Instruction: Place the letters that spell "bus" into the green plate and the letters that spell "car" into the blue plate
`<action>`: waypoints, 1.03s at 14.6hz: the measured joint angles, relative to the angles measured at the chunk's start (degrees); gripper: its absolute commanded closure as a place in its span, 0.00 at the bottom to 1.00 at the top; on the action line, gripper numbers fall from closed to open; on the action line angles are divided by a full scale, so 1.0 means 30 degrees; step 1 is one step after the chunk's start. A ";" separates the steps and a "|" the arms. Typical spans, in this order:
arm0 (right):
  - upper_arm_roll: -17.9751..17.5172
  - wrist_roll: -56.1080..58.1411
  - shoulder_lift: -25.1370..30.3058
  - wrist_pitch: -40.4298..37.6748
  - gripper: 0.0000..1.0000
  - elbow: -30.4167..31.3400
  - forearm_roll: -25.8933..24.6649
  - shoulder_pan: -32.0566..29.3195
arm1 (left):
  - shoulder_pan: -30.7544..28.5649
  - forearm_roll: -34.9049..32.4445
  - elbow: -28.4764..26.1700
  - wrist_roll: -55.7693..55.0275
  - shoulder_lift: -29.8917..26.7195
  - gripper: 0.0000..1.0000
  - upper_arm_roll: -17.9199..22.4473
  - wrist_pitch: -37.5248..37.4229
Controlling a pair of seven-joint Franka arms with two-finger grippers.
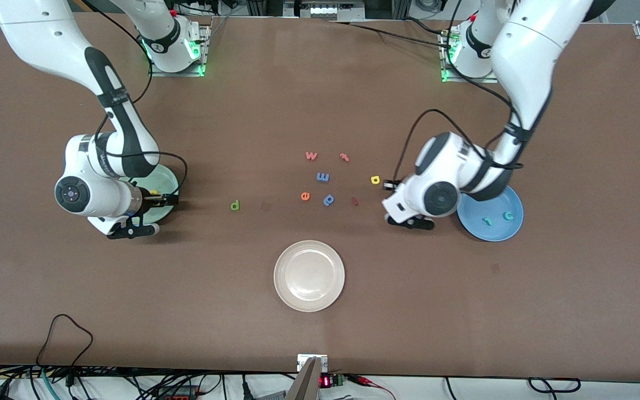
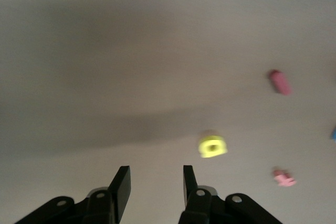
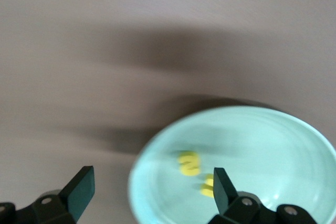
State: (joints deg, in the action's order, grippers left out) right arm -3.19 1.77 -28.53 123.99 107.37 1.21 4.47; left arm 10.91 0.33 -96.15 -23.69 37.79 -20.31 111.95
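Yellow s (image 3: 189,163) lies flat in the green plate (image 3: 273,129) (both grippers' jaws apart, empty).

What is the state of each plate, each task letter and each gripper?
green plate: holds two yellow letters
blue plate: holds two teal letters
yellow a: on table
green letter: on table
cream plate: empty
left gripper: open, empty
right gripper: open, over green plate

You face a wide brown table (image 1: 320,311) under even light, its top matte and faintly stained. Along its edge nearest the front camera, black cables (image 1: 64,333) tangle over a pale floor. At the bases' edge, grey floor shows.
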 measured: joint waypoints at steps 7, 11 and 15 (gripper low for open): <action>-0.0331 -0.1682 -0.0413 0.2033 0.46 0.0026 0.0787 0.3240 | 0.1059 0.0001 -0.3928 -0.2480 -0.0742 0.50 -0.0211 0.5085; -0.0352 -0.3672 -0.1529 0.3889 0.46 0.0029 0.0778 0.5141 | 0.1033 0.0001 -0.4170 -0.2588 -0.0871 0.50 -0.0208 0.6000; -0.0308 -0.3880 -0.2054 0.4315 0.46 0.0025 0.0777 0.5485 | 0.1016 0.0001 -0.4394 -0.2646 -0.0869 0.50 -0.0202 0.6327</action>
State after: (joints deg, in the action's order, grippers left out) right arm -4.11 -9.87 -34.69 136.94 107.45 3.54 20.92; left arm 13.96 0.34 -109.33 -31.63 35.18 -20.92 130.93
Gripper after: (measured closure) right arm 0.454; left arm 0.493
